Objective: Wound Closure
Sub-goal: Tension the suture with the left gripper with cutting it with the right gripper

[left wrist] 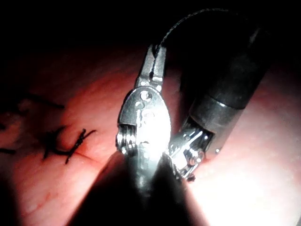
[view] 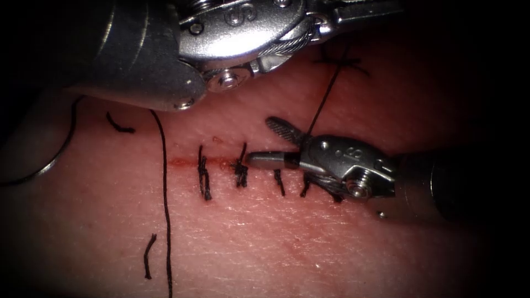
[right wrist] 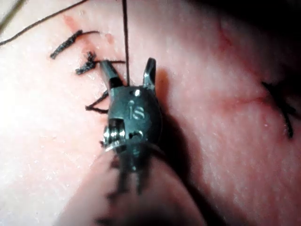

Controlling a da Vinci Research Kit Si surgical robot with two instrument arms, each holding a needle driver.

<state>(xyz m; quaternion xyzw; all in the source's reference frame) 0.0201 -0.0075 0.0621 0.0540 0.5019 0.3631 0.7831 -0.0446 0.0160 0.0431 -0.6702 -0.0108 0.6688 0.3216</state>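
1. The right tool lies low over the tissue, coming in from the right with its tips on the line of the cut. Its jaws stand wide apart, one flat along the cut, the other raised.
2. A taut thread runs up from between those spread jaws, close to their hinge, toward the left tool. The wide jaws are not closed on it.
3. The left tool sits above and behind the right one. In the left wrist view its jaws look closed on the thread end.
4. Four dark stitches cross the cut; the right tool's tips rest between the second and third of them.
5. The curved needle lies free on the tissue, far out beyond the right tool's tips, held by neither tool and not in the tissue.
6. A long loose strand runs down the tissue between the needle and the stitches, with short cut ends near it.
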